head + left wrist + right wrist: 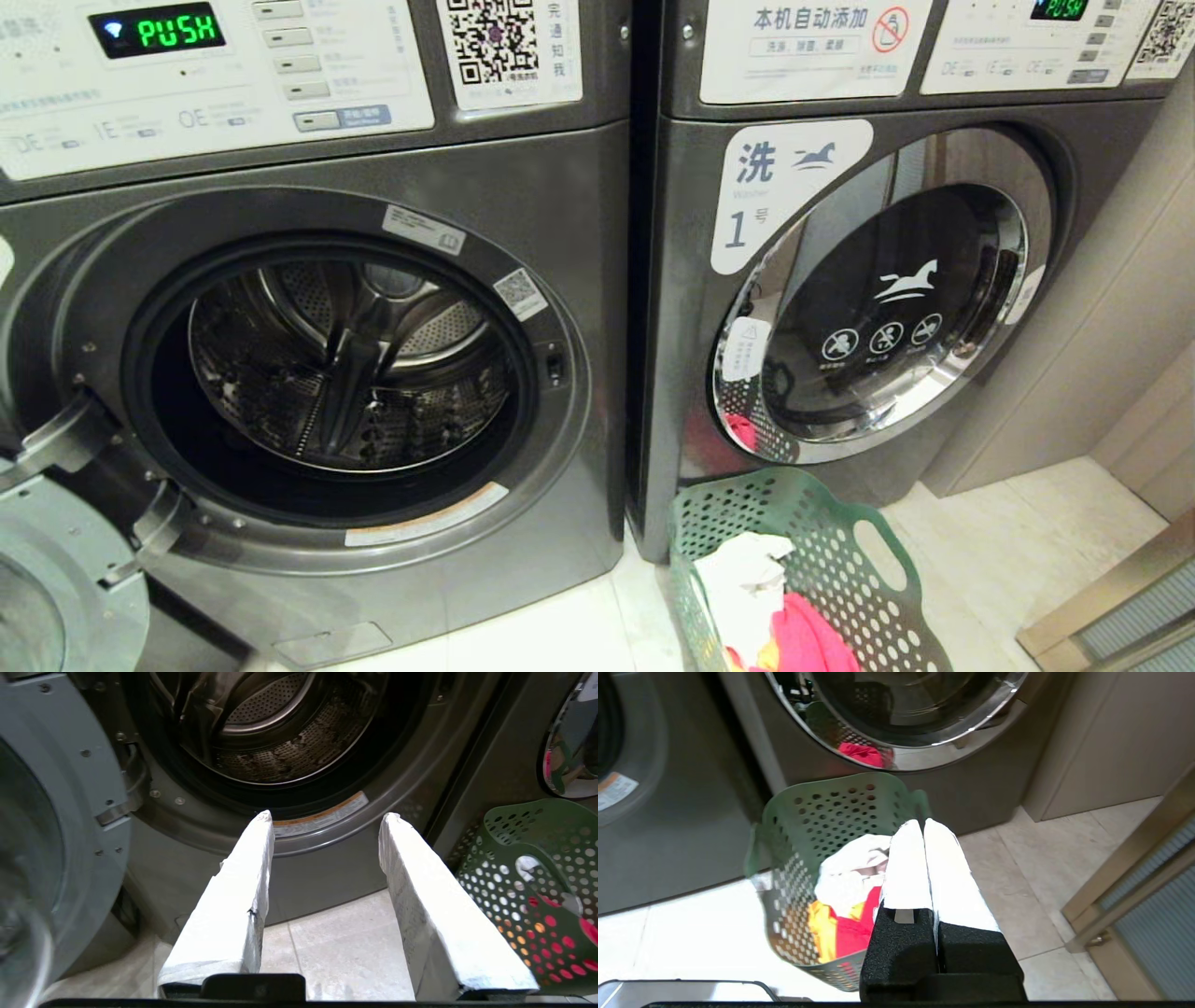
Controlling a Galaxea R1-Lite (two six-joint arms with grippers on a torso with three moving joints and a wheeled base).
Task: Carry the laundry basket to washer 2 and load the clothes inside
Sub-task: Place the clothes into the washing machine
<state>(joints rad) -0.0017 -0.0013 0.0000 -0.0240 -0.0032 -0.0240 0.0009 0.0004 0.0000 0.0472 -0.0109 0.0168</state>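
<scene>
- Two dark grey washers are being shown side by side in the head view; the left washer (308, 373) is standing with its door (56, 579) swung open to the left, and its steel drum (345, 364) is being seen bare inside.
- No numeral is being shown on the open washer, so its number cannot be told; the washer (887, 280) on the right is being marked by a white label (780, 187) with the numeral 1, and its chrome-rimmed door is being kept closed.
- "PUSH" is being displayed in green on the left washer's panel (159, 30).
- The basket (822, 560) is being rested on the tiled floor (1008, 551) just in front of washer 1, near the seam between the two machines.
- The clothes (775, 616) are being held inside the basket: a white piece is lying on top, with a pinkish-red piece and a yellow-orange piece under and beside it.
- The left tool (327, 816) is being held low before the open washer, its white-wrapped fingers (233, 905) being kept moderately apart with nothing between them.
- The right tool (923, 823) is being held above the basket's near rim, its fingers being pressed together with nothing gripped.
- A beige wall (1102, 308) and a framed glass door (1148, 896) are being seen to the right of washer 1.
</scene>
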